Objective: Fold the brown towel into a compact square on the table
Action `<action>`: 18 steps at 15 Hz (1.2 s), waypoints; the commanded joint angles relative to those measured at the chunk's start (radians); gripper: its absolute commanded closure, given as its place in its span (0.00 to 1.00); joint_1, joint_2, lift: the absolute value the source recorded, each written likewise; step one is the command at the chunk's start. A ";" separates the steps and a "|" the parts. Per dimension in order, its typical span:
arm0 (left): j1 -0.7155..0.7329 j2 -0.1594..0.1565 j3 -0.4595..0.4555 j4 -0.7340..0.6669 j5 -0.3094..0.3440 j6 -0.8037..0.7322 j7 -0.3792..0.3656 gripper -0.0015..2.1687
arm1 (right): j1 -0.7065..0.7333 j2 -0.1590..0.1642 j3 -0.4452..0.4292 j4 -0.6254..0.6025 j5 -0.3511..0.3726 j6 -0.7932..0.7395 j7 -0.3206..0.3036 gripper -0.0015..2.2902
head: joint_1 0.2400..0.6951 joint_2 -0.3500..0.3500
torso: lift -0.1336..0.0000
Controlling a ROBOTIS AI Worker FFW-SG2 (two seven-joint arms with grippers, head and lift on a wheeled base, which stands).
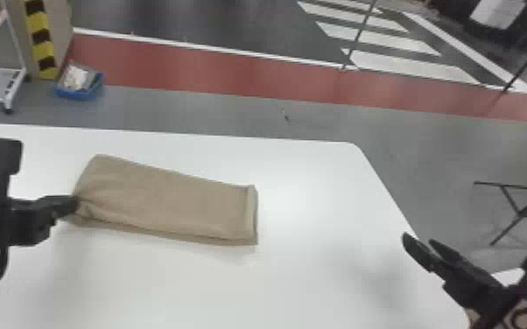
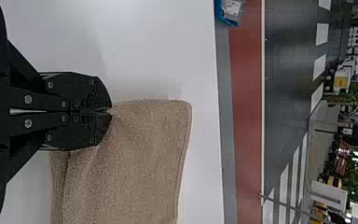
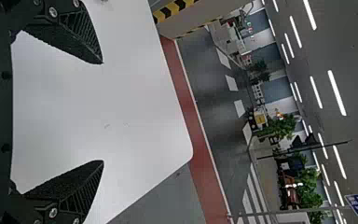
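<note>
The brown towel [image 1: 166,201], nubbly and folded into a layered oblong, lies on the smooth white table [image 1: 319,197], its long axis running left to right, right end slightly nearer. The left gripper [image 1: 75,204] pinches its left end; the right gripper [image 1: 418,239] has its ridged black fingers spread.

The white surface [image 1: 319,197] is smooth, with a rounded far right corner and a straight far edge; the brown towel [image 1: 166,199] lies on it, left of the middle, folded in layers into a long, slightly slanting band.
</note>
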 commanded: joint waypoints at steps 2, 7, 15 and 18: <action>0.138 0.019 0.093 -0.207 0.015 0.165 -0.009 0.67 | -0.009 0.000 0.007 0.000 0.002 0.007 -0.001 0.06 | 1.00 0.00 | 0.07; 0.222 0.020 0.110 -0.344 0.013 0.254 -0.020 0.67 | -0.017 0.000 0.032 0.000 0.005 0.010 -0.008 0.06 | 1.00 0.00 | 0.07; 0.195 0.024 0.099 -0.307 0.007 -0.031 -0.055 0.04 | -0.127 0.002 0.243 -0.017 0.050 0.114 -0.107 0.06 | 1.00 0.04 | 0.07; 0.193 0.025 0.079 -0.309 0.007 -0.053 -0.055 0.07 | -0.221 0.005 0.366 -0.015 0.140 0.169 -0.167 0.06 | 1.00 0.12 | 0.07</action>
